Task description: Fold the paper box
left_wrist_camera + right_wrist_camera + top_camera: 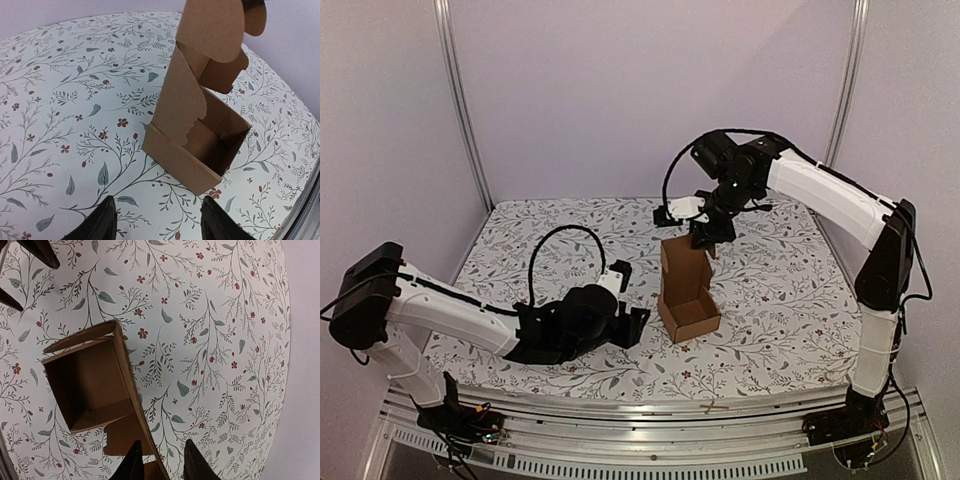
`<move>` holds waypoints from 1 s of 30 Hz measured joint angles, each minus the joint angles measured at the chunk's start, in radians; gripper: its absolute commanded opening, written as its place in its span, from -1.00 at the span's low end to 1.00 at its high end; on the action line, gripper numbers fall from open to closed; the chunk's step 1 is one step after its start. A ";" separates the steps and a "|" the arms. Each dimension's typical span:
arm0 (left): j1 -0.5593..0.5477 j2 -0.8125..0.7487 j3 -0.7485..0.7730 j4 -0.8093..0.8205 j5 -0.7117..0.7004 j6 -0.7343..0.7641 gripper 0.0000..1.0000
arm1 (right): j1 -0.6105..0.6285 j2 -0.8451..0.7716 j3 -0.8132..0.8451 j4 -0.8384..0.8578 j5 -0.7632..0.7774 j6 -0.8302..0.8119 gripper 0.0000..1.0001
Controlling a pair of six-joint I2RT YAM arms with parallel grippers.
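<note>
Right tool (162,442) straddles paper box (85,385) flap (wrist view) — overhead hides it.

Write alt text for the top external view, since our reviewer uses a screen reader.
A partly folded brown paper box stands open on a floral tablecloth, its lid flap upright. The right gripper hovers at the flap's top edge, while the left gripper sits low beside the box, open and apart from it.

The box (687,292) is plain brown corrugated card, matt, rough at its cut edges. The table's cloth (770,300) looks matt, flower-printed. Along its near edge runs a dull metal rail (650,412). The arm shells (450,305) are smooth white plastic.
</note>
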 measured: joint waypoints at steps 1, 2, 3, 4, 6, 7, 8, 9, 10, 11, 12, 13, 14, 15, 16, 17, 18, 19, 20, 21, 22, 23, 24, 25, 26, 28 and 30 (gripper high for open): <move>0.000 0.005 -0.005 0.016 0.000 0.002 0.11 | 0.003 -0.002 -0.001 -0.005 0.009 0.004 -0.71; -0.001 0.009 -0.014 0.040 0.001 0.009 0.09 | 0.008 -0.005 -0.005 -0.008 0.020 0.007 -0.77; -0.002 0.018 -0.034 0.098 0.001 0.031 0.07 | 0.013 -0.013 -0.020 -0.007 0.034 0.016 -0.83; -0.002 0.020 -0.038 0.107 0.001 0.035 0.03 | 0.021 -0.018 -0.026 -0.008 0.042 0.019 -0.88; -0.003 0.042 -0.048 0.169 -0.004 0.074 -0.10 | 0.038 -0.042 -0.068 0.008 0.073 0.042 -0.95; -0.004 0.060 -0.047 0.201 -0.011 0.102 -0.13 | 0.051 -0.061 -0.100 0.019 0.092 0.057 -0.97; -0.004 0.080 -0.042 0.228 -0.018 0.132 -0.13 | 0.065 -0.082 -0.131 0.027 0.114 0.074 -0.97; -0.005 0.103 -0.034 0.249 -0.023 0.159 -0.13 | 0.080 -0.102 -0.161 0.037 0.138 0.090 -0.98; -0.005 0.126 -0.023 0.265 -0.025 0.182 -0.14 | 0.098 -0.123 -0.193 0.048 0.164 0.109 -0.99; -0.006 0.145 -0.012 0.276 -0.027 0.203 -0.14 | 0.111 -0.138 -0.214 0.057 0.186 0.126 -0.99; -0.006 0.164 0.001 0.285 -0.029 0.221 -0.13 | 0.121 -0.147 -0.228 0.063 0.203 0.137 -1.00; -0.006 0.179 0.013 0.294 -0.031 0.236 -0.14 | 0.133 -0.158 -0.243 0.069 0.230 0.153 -1.00; -0.006 0.191 0.021 0.304 -0.032 0.250 -0.16 | 0.141 -0.161 -0.248 0.072 0.246 0.163 -1.00; -0.006 0.198 0.027 0.312 -0.034 0.262 -0.16 | 0.148 -0.165 -0.253 0.077 0.265 0.176 -1.00; -0.006 0.201 0.031 0.319 -0.034 0.271 -0.17 | 0.153 -0.167 -0.254 0.084 0.282 0.188 -1.00; -0.006 0.205 0.033 0.331 -0.038 0.282 -0.17 | 0.154 -0.167 -0.255 0.088 0.296 0.203 -1.00; -0.006 0.208 0.036 0.343 -0.041 0.292 -0.19 | 0.154 -0.168 -0.257 0.092 0.310 0.213 -1.00; -0.006 0.214 0.039 0.357 -0.046 0.304 -0.20 | 0.154 -0.169 -0.257 0.094 0.324 0.227 -1.00; -0.006 0.221 0.044 0.369 -0.052 0.315 -0.21 | 0.155 -0.170 -0.258 0.097 0.332 0.235 -1.00; -0.006 0.232 0.051 0.381 -0.058 0.326 -0.22 | 0.155 -0.171 -0.259 0.099 0.344 0.246 -1.00; -0.006 0.244 0.059 0.391 -0.064 0.338 -0.22 | 0.156 -0.171 -0.260 0.102 0.353 0.256 -1.00; -0.006 0.256 0.069 0.397 -0.070 0.349 -0.22 | 0.158 -0.171 -0.262 0.105 0.362 0.265 -1.00; -0.006 0.269 0.083 0.399 -0.077 0.360 -0.20 | 0.159 -0.172 -0.263 0.106 0.368 0.273 -1.00; -0.006 0.281 0.095 0.404 -0.084 0.369 -0.14 | 0.159 -0.172 -0.264 0.107 0.371 0.281 -1.00; -0.006 0.293 0.109 0.408 -0.096 0.379 -0.09 | 0.159 -0.172 -0.264 0.107 0.374 0.288 -1.00; -0.006 0.317 0.135 0.419 -0.127 0.394 -0.01 | 0.159 -0.172 -0.264 0.108 0.380 0.300 -1.00; -0.006 0.335 0.144 0.452 -0.158 0.417 0.11 | 0.159 -0.172 -0.265 0.109 0.382 0.314 -1.00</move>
